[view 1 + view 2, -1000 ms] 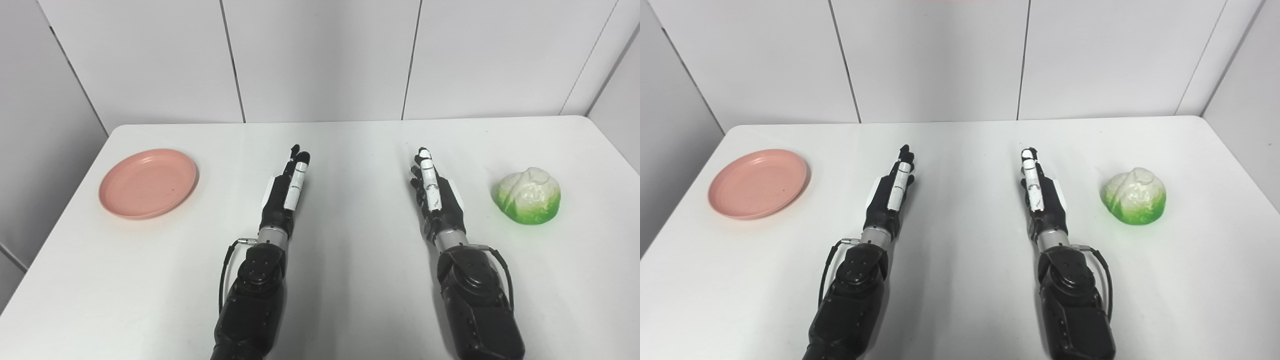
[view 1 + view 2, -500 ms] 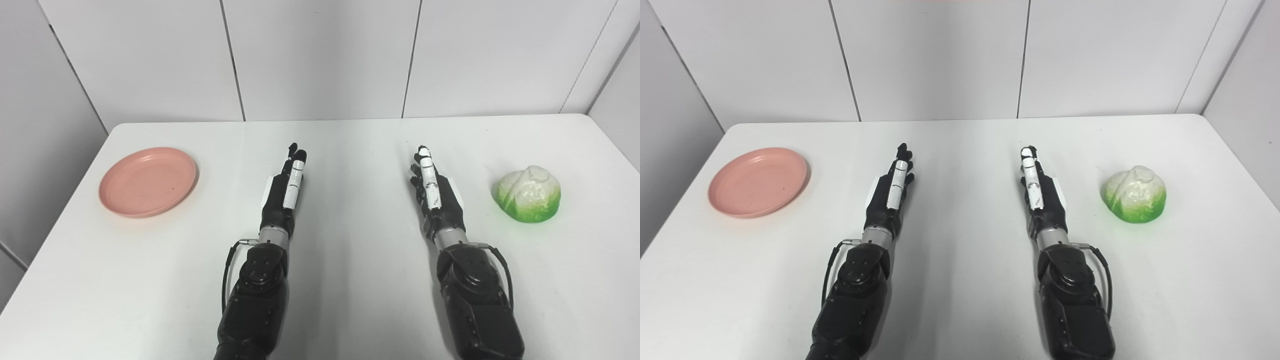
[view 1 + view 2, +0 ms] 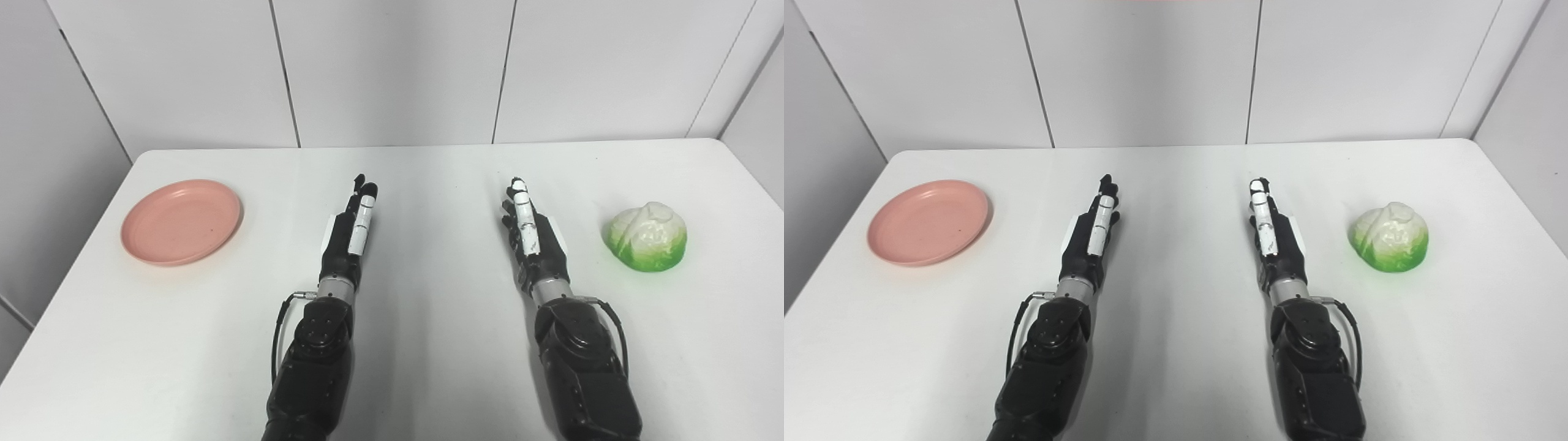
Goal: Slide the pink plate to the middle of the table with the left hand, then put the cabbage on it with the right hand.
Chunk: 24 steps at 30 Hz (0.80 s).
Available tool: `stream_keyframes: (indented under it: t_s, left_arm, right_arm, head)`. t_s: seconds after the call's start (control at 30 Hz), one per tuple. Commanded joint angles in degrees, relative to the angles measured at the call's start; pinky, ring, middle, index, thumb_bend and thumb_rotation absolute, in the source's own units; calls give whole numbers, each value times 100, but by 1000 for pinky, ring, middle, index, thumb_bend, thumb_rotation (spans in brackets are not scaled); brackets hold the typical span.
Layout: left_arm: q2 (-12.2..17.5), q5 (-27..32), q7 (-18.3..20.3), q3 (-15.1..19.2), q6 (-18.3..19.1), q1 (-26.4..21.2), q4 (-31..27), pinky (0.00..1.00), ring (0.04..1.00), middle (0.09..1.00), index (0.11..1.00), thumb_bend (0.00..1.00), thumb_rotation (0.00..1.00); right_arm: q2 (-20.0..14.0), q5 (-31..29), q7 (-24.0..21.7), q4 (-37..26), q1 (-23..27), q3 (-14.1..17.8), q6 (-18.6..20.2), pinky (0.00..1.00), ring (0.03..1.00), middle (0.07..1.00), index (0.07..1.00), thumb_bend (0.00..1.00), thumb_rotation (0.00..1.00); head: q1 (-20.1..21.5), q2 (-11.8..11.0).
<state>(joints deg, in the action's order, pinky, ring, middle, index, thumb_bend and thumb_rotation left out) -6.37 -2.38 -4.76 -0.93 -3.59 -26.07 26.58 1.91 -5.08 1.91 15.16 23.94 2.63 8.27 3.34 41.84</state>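
In the left eye view, the round, shallow pink plastic plate (image 3: pixel 180 222) sits on the white table (image 3: pixel 429 367), well to the left of the left hand (image 3: pixel 349 236) and near the table's left edge. That black-and-white left hand lies low over the table with fingers stretched forward and together, holding nothing. Compared with a second ago nothing of substance has changed: the whole picture has only drifted slightly, which reads as the head camera moving, and neither arm has begun to travel. So the plate slide is, by my judgement, not yet started. In the right eye view, the left hand (image 3: pixel 1092 236) again points straight ahead, well apart from the pink plate (image 3: pixel 928 222), and the right hand (image 3: pixel 1274 236) mirrors it, fingers extended and empty. The pale white-and-green toy cabbage (image 3: pixel 1389 246) rests on the table to the right of the right hand, near but not touching it. The middle stretch between the two hands is where the plate must arrive first.
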Motion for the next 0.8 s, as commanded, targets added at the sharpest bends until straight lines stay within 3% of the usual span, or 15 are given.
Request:
stream_keyframes:
  t_s: [0.0,0.1,0.13,0.2,0.33,0.5,0.63,0.77]
  left_arm:
    - [-7,43,-60,56,-189,-116,-131,1000,1000,1000,1000,678,1000]
    - [-51,170,-47,144,-180,-111,-186,1000,1000,1000,1000,694,1000]
    - [-22,301,77,172,-90,-132,-325,1000,1000,1000,1000,699,1000]
    - [14,543,226,262,13,-196,-600,1000,1000,1000,1000,757,1000]
    - [145,684,289,370,155,-327,-891,1000,1000,1000,1000,777,1000]
    - [582,725,291,566,375,-547,-1171,1000,1000,1000,1000,802,1000]
    - [931,656,107,820,622,-752,-1271,1000,976,948,944,820,1000]
    - [1248,943,149,1159,754,-887,-1275,968,911,884,888,821,1000]
  right_arm:
    - [59,-4,-17,-166,172,-22,-93,1000,1000,1000,1000,595,1000]
    - [54,-36,-30,-171,130,-4,-78,1000,1000,1000,1000,587,1000]
    - [35,-88,-76,-156,104,17,-128,1000,1000,1000,1000,590,1000]
    - [-12,-147,-128,-121,55,52,-206,1000,1000,1000,1000,576,991]
    - [-119,-143,-165,52,17,100,-372,1000,1000,1000,1000,604,968]
    - [-223,-261,-295,385,18,207,-729,1000,1000,1000,1000,661,927]
    - [-288,-412,-420,525,7,281,-861,1000,1000,1000,1000,641,922]
    - [-337,-513,-560,615,13,310,-937,1000,1000,1000,1000,633,919]
  head:
    - [-167,-92]
    - [-366,-205]
    - [-646,-343]
    - [-895,-462]
    - [-1315,-674]
    - [-1690,-896]
    - [-1913,-1033]
    - [-2009,-1137]
